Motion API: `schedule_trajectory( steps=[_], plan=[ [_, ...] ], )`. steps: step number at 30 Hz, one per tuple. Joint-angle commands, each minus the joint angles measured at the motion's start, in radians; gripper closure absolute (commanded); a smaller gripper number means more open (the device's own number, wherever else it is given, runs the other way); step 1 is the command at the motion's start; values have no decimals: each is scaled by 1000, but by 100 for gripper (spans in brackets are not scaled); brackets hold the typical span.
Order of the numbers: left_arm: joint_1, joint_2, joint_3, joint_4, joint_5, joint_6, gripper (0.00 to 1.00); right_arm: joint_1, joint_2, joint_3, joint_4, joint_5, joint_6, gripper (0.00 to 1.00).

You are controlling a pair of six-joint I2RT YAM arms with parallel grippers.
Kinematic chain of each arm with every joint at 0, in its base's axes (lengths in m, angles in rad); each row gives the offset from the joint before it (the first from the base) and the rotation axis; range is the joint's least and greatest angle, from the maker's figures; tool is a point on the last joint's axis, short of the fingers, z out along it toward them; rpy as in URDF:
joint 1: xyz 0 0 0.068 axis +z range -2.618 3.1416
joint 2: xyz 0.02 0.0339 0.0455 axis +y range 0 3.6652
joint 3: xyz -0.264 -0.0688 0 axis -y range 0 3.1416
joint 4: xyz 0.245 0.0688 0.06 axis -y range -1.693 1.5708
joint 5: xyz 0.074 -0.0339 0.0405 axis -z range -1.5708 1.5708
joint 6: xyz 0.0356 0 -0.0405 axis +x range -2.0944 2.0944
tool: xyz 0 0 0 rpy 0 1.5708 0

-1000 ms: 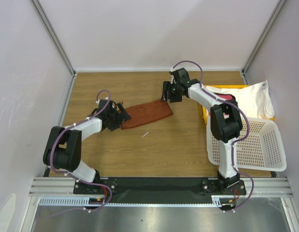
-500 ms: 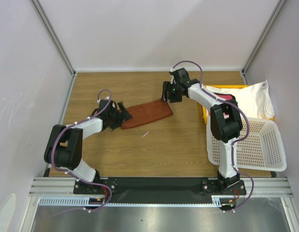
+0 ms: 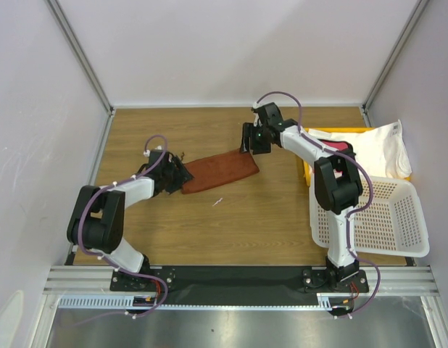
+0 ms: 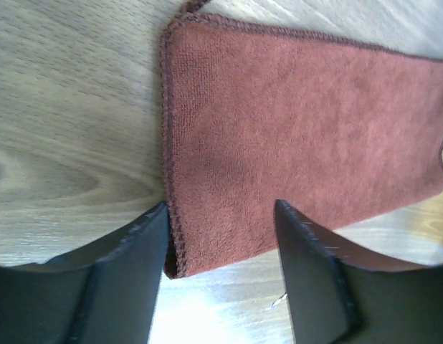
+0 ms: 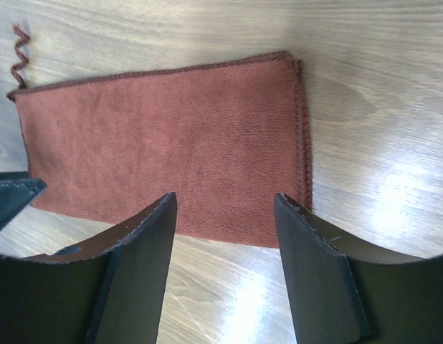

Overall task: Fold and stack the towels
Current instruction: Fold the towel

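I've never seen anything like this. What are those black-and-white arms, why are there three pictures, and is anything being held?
These are two robot arms, a left arm and a right arm, bolted at the near edge of a wooden table. The wide picture looks down from above. The two close-ups come from a camera on each wrist, so the dark shapes at the bottom are that arm's own fingers. A brown towel lies flat on the table. The left pincer is at the towel's left end and the right pincer is by its right end. Both are open and nothing is held. On the right are a white basket, a yellow tray and a white towel.
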Motion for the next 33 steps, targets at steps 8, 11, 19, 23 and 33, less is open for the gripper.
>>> schedule_trajectory(
  steps=[8, 11, 19, 23, 33],
  plan=[
    [6, 45, 4, -40, -51, 11, 69, 20, 49, 4, 17, -24, -10, 39],
    [4, 22, 17, -84, -68, 24, 93, 24, 68, 3, 21, -22, 5, 41],
    [4, -86, 103, -270, -190, 102, 100, 59, 101, 3, 50, -50, 30, 47],
    [6, -111, 176, -380, -245, 133, 100, 88, 114, -8, 63, -70, 33, 49],
    [-4, -111, 405, -536, -235, 145, 100, 123, 134, -51, 101, -89, 59, 55]
  ],
)
